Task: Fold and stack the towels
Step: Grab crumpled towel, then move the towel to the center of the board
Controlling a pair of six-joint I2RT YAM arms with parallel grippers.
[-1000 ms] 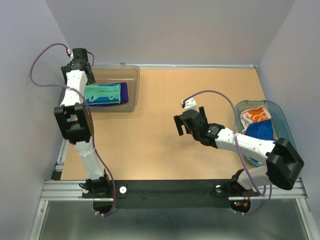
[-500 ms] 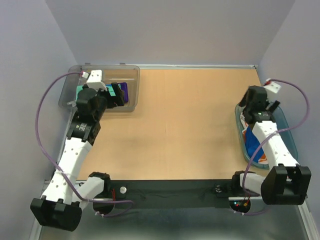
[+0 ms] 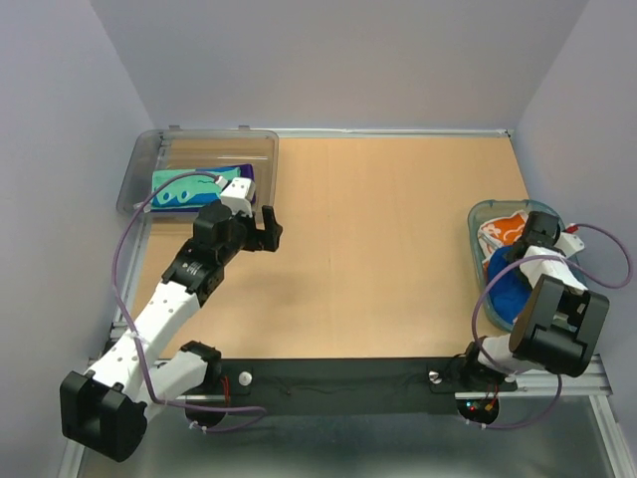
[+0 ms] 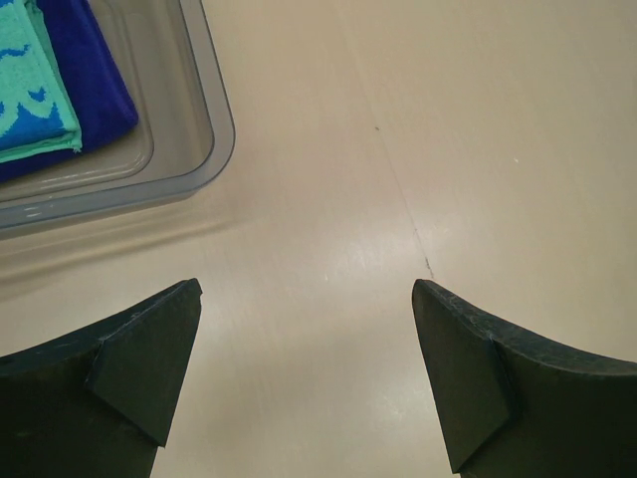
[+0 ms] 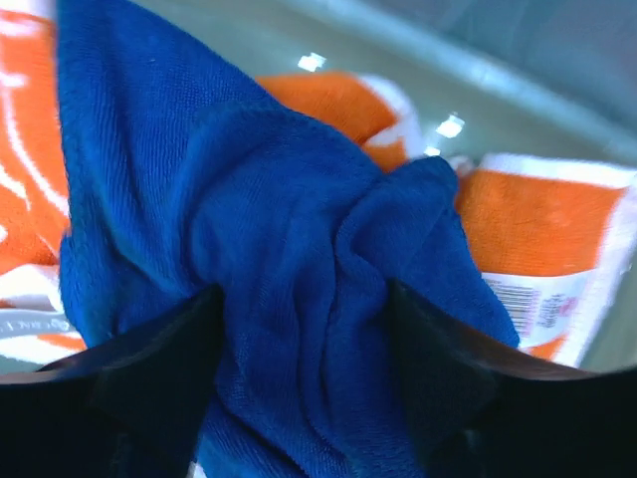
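Royal blue crumpled cloth towel [image 5: 299,219] pickup: your right gripper [image 5: 304,373] straddles it half-open, hold unclear; left gripper [image 4: 309,373] wide, empty. Pinch, lift.

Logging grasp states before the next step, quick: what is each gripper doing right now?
Left gripper: open, holding nothing.
Right gripper: closing on a bunched fold of the blue towel.
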